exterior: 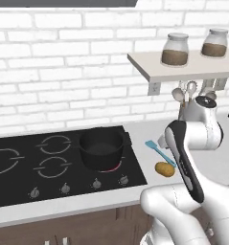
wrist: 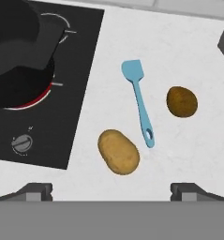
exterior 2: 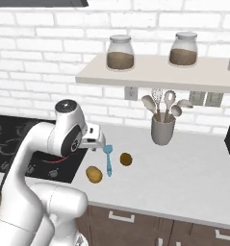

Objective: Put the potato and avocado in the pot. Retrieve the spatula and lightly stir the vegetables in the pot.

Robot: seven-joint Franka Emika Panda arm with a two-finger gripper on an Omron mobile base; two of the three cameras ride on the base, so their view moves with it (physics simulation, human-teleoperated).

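Claw (wrist: 111, 187): recorded spread, empty, above counter near potato.
Potato (wrist: 118, 152): noted beside spatula (wrist: 139, 101) handle.
Pot (exterior: 101, 148): observed on cooktop's right burner.

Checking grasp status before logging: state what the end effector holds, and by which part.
Nothing is held. The end effector hangs open above the counter; the potato, spatula and avocado all lie free below it.

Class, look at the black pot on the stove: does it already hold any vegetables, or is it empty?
Empty as far as visible: the pot shows only dark interior, while the potato and avocado lie on the counter beside the spatula.
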